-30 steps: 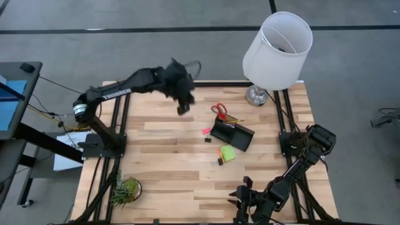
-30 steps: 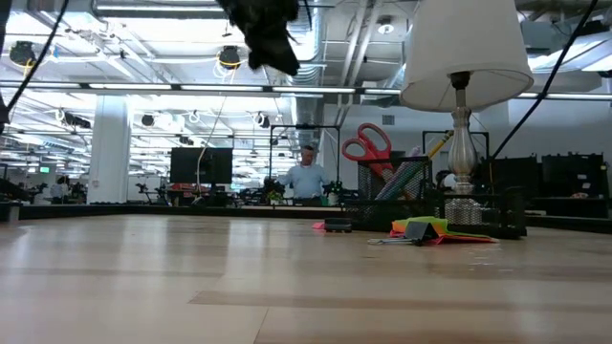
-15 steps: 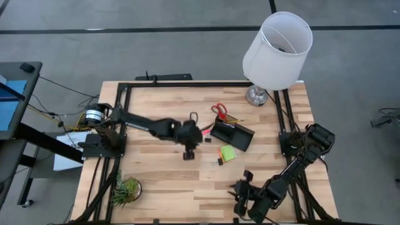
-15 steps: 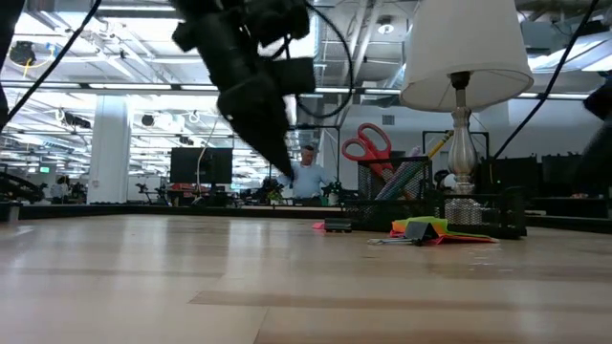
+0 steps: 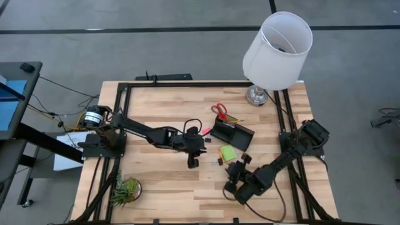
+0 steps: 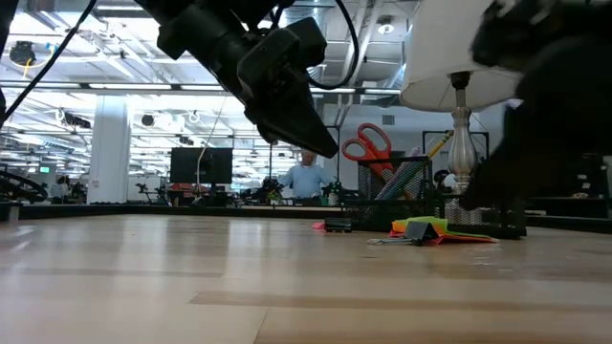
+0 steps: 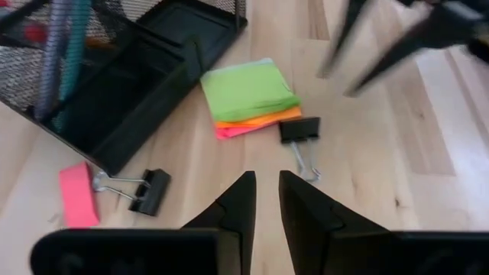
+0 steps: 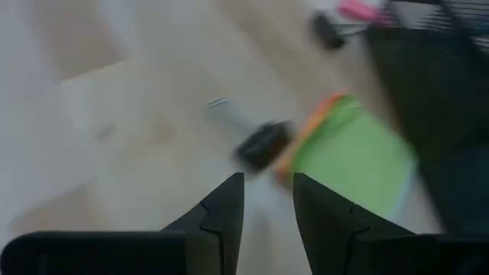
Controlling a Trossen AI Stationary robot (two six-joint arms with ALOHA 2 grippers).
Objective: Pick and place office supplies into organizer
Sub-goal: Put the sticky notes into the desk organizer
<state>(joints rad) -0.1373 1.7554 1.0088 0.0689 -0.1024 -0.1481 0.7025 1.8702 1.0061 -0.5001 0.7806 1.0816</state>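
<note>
The black mesh organizer (image 5: pixel 232 134) stands right of the table's middle, with red-handled scissors (image 5: pixel 219 110), pens and pencils upright in its taller back section (image 6: pixel 402 177). The lime green sticky-note pad (image 5: pixel 227 152) lies flat on the wood at the organizer's near side, one black binder clip (image 7: pixel 298 130) beside it. The pink eraser (image 7: pixel 76 195) and a second clip (image 7: pixel 149 191) lie to the organizer's left. My left gripper (image 5: pixel 192 159) hovers left of the pad, fingers a narrow gap apart (image 7: pixel 266 182). My right gripper (image 5: pixel 234 170) hovers near the pad, open (image 8: pixel 267 183).
A white-shaded lamp (image 5: pixel 277 47) stands at the far right corner, behind the organizer. A small green plant (image 5: pixel 127 189) sits at the near left corner. Bare wood stretches across the table's left half. A person (image 6: pixel 306 178) shows far off in the room behind.
My left arm has swung from high over the far side down toward the table's middle and now hovers low, left of the sticky-note pad. My right arm has moved level from the near edge toward the far side, closing on the pad. No object has moved.
</note>
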